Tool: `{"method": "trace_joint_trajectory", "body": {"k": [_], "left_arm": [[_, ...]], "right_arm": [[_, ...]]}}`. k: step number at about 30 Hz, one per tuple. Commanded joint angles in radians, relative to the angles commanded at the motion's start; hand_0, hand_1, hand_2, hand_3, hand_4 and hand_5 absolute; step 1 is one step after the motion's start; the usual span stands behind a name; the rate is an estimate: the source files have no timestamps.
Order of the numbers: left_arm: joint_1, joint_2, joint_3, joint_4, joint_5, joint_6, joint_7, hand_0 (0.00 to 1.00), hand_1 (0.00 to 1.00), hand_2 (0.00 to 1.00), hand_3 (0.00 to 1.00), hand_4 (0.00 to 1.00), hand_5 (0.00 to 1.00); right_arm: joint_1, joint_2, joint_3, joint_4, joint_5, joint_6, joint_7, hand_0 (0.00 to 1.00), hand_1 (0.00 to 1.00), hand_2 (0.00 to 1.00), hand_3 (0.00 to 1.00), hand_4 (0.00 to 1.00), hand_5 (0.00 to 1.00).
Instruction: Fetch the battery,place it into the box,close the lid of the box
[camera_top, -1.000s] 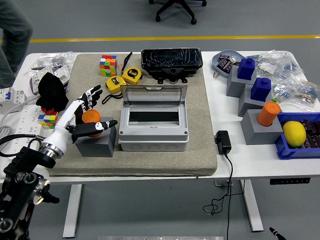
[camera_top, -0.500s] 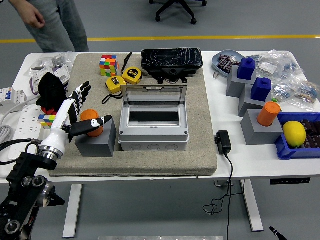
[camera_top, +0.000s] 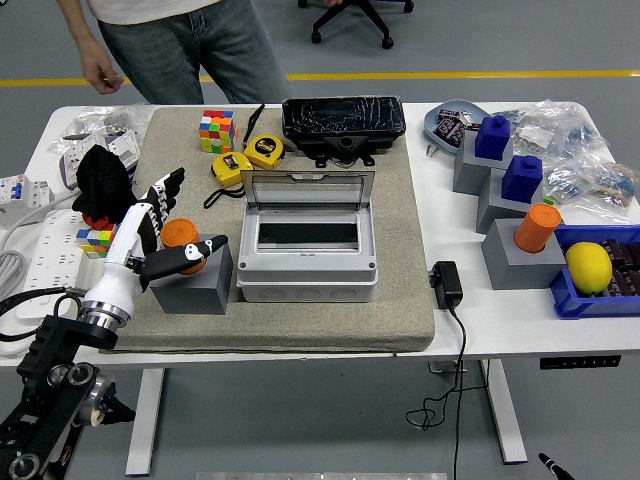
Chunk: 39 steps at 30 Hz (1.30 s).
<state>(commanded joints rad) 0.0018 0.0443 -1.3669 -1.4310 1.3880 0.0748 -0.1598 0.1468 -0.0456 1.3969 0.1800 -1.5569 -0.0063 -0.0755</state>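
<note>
The battery, a short orange cylinder, stands upright on a grey block near the left edge of the mat, just beside the left wall of the box. The left hand is around it but not closed: the thumb lies across the front of the cylinder and the four fingers are spread open behind it, so it holds nothing firmly. The right hand is not in view.

The battery looks rigid and rather light, with a smooth round side that may slip or roll if it is pressed from one side only. I judge the best hold is on the curved side, thumb in front and fingers opposite, above the top of the block. The box stands open, its clear lid raised at the back. A person stands at the far edge of the tabletop, hands away from the things.
</note>
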Motion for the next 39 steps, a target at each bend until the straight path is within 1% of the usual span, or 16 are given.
{"method": "trace_joint_trajectory", "body": {"k": [1,6,7,13,14,16,19,20,25,26,31,32,37,38,39], "left_arm": [[0.000,0.000,0.003,0.007,-0.011,0.006,-0.005,0.941,0.980,0.938,0.883,0.998,0.002],[0.003,0.000,0.014,0.026,-0.025,0.028,-0.017,0.941,0.980,0.938,0.883,0.998,0.002],[0.003,0.000,0.016,0.028,-0.028,0.032,-0.019,0.922,0.950,0.897,0.839,0.998,0.002],[0.000,0.000,0.033,0.038,-0.050,0.060,-0.034,0.922,0.950,0.897,0.839,0.998,0.002],[0.000,0.000,0.037,0.043,-0.058,0.065,-0.038,0.888,0.916,0.850,0.785,0.998,0.002],[0.001,-0.001,0.045,0.049,-0.070,0.072,-0.043,0.888,0.916,0.850,0.785,0.998,0.002],[0.000,-0.001,0.059,0.054,-0.085,0.079,-0.051,0.888,0.916,0.850,0.785,0.998,0.002],[0.000,-0.002,0.061,0.055,-0.087,0.080,-0.052,0.874,0.902,0.831,0.765,0.998,0.002],[-0.003,-0.003,0.080,0.059,-0.098,0.087,-0.058,0.874,0.902,0.831,0.765,0.998,0.002],[-0.003,-0.003,0.082,0.060,-0.098,0.088,-0.058,0.848,0.883,0.805,0.749,0.998,0.002],[-0.005,-0.004,0.094,0.063,-0.100,0.095,-0.061,0.848,0.883,0.805,0.749,0.998,0.002],[-0.007,-0.004,0.099,0.063,-0.098,0.098,-0.060,0.809,0.849,0.765,0.742,0.998,0.002],[-0.010,-0.004,0.106,0.062,-0.084,0.116,-0.057,0.809,0.849,0.765,0.742,0.998,0.002],[-0.011,-0.004,0.106,0.062,-0.083,0.119,-0.057,0.735,0.778,0.689,0.689,0.998,0.002],[-0.012,-0.004,0.107,0.062,-0.079,0.126,-0.057,0.735,0.778,0.689,0.689,0.998,0.002]], "right_arm": [[0.001,0.000,-0.002,0.000,0.002,0.000,0.001,0.791,0.713,0.716,0.767,0.998,0.970],[0.000,0.001,-0.002,0.000,0.003,0.000,0.001,0.791,0.713,0.716,0.767,0.998,0.970],[-0.001,0.001,-0.001,0.000,0.001,0.000,0.001,0.791,0.713,0.717,0.767,0.998,0.974],[0.000,0.000,0.003,0.000,-0.004,0.000,-0.001,0.791,0.713,0.717,0.767,0.998,0.974],[0.000,0.000,0.000,0.000,-0.002,0.000,0.000,0.791,0.713,0.716,0.767,0.998,0.974],[0.001,0.000,-0.003,0.000,0.001,0.001,0.000,0.791,0.713,0.716,0.767,0.998,0.974],[0.000,0.000,-0.004,0.000,0.001,0.001,0.000,0.791,0.713,0.716,0.767,0.998,0.974],[0.000,0.000,-0.003,0.000,0.000,0.001,0.000,0.791,0.713,0.716,0.767,0.998,0.976],[-0.002,-0.001,-0.001,0.000,-0.005,0.001,0.000,0.791,0.713,0.716,0.767,0.998,0.976],[-0.002,-0.001,-0.001,0.000,-0.005,0.001,0.000,0.791,0.713,0.716,0.767,0.998,0.975],[-0.003,-0.001,0.000,0.000,-0.006,0.001,0.000,0.791,0.713,0.716,0.767,0.998,0.975],[-0.003,-0.001,0.000,0.000,-0.006,0.002,-0.001,0.791,0.713,0.717,0.767,0.998,0.977],[-0.001,-0.001,-0.002,0.000,-0.002,0.001,0.000,0.791,0.713,0.717,0.767,0.998,0.977],[-0.001,-0.001,-0.002,0.000,-0.002,0.001,0.000,0.791,0.713,0.716,0.766,0.998,0.978],[0.000,-0.001,-0.002,0.000,-0.001,0.001,0.000,0.791,0.713,0.716,0.766,0.998,0.978]]}}
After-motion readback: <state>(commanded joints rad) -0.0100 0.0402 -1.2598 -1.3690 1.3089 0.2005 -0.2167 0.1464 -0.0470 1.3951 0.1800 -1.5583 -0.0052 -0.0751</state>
